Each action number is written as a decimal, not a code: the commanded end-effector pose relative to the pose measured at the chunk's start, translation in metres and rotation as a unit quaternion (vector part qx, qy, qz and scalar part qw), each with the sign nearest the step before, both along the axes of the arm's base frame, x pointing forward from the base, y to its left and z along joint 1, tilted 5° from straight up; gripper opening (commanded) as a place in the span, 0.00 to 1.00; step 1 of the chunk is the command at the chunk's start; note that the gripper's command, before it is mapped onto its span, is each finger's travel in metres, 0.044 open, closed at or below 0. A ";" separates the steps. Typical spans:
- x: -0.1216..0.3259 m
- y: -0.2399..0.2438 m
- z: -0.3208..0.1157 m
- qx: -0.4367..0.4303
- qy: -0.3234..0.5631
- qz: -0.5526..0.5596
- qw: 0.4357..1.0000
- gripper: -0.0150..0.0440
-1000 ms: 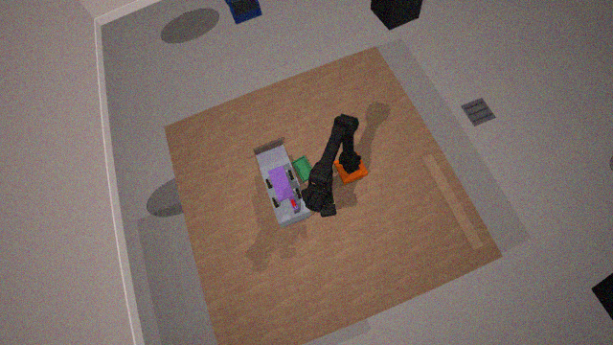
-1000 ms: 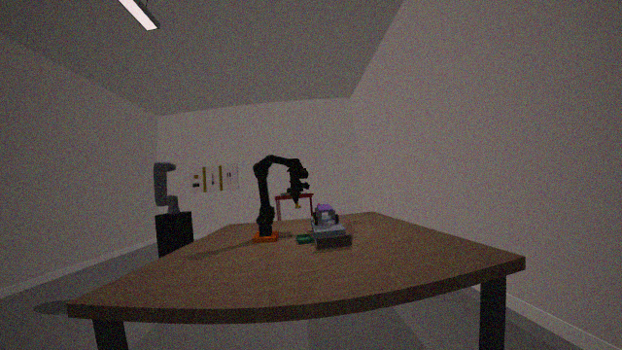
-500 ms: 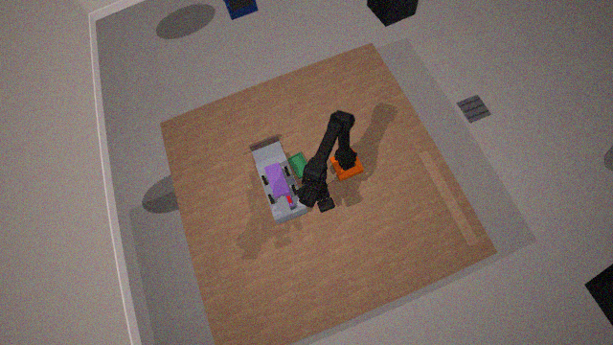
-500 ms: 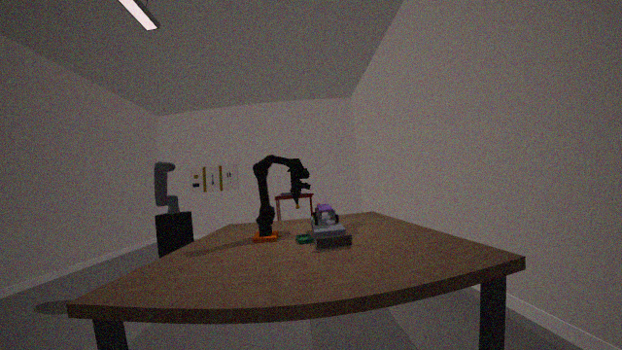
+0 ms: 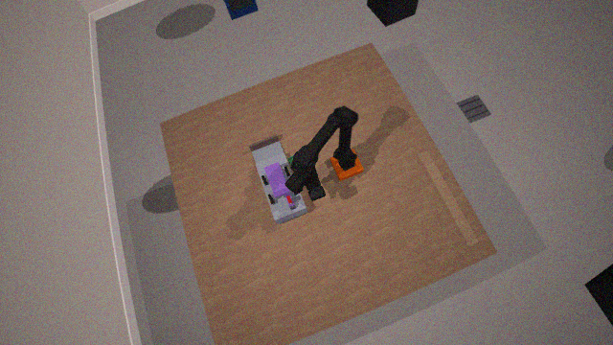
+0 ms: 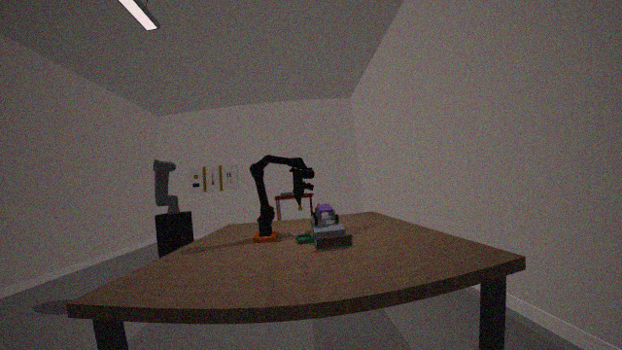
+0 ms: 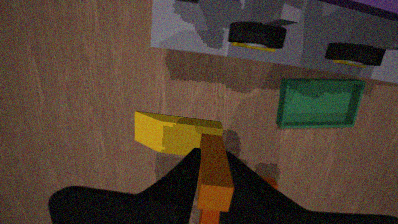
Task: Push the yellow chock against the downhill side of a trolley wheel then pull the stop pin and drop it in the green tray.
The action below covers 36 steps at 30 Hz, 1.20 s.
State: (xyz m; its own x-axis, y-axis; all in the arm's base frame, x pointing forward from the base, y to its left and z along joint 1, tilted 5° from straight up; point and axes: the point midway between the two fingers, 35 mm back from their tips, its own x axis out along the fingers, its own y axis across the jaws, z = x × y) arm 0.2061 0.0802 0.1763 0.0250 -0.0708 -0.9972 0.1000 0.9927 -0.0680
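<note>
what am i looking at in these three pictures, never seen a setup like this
The machine is one black robot arm, bolted to an orange base on a wooden table. The first picture looks down from above, the second looks across the table from one end, and the third comes from a camera on the arm's wrist.

On the table is a pale ramp carrying a trolley with a purple top. The trolley's red-headed pin is in place. Beside the ramp lies a green tray.

The tool is closed on the orange handle of a yellow chock, held up above the table.
</note>
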 end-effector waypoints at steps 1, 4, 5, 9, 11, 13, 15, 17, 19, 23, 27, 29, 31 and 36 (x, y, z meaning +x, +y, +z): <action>0.001 -0.013 0.001 -0.002 -0.004 0.002 1.000 0.25; 0.003 -0.024 0.001 -0.002 -0.005 0.002 1.000 0.25; 0.003 -0.027 0.001 -0.002 -0.005 0.002 1.000 0.25; 0.005 -0.041 0.001 -0.003 -0.005 0.002 1.000 0.25; 0.006 -0.048 0.001 -0.003 -0.005 0.002 1.000 0.25; 0.007 -0.055 0.001 -0.004 -0.005 0.002 1.000 0.25; 0.008 -0.062 0.001 -0.004 -0.005 0.002 1.000 0.25; 0.009 -0.069 0.001 -0.005 -0.005 0.002 1.000 0.25; 0.010 -0.076 0.001 -0.005 -0.005 0.002 1.000 0.25; 0.011 -0.090 0.001 -0.006 -0.005 0.002 1.000 0.25; 0.013 -0.104 0.002 -0.006 -0.005 0.002 1.000 0.25; 0.013 -0.111 0.002 -0.007 -0.005 0.002 1.000 0.25; 0.014 -0.118 0.002 -0.007 -0.005 0.002 1.000 0.25; 0.014 -0.135 0.003 -0.008 -0.006 0.002 1.000 0.25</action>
State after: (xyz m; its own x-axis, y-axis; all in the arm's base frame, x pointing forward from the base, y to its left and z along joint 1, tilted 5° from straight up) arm 0.2180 -0.0461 0.1786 0.0346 -0.0833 -0.9959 0.0997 0.9918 -0.0795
